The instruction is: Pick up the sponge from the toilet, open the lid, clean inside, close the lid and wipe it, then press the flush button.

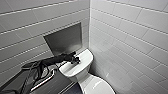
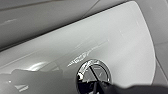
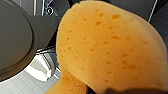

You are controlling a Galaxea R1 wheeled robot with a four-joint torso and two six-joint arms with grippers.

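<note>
Sponge (image 3: 107, 45) sits pinched in the right fingers (image 3: 130, 91), bulging well past them.

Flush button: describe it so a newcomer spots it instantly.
Find the white toilet in the tiled corner, then its flat tank top. The flush button sits on that top, by the left pincer: a round shiny disc split by a line, the one dark spot on plain white ceramic.

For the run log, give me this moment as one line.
left pincer: at flush button on tank top | sponge: held aloft, right wrist view | lid: closed
</note>
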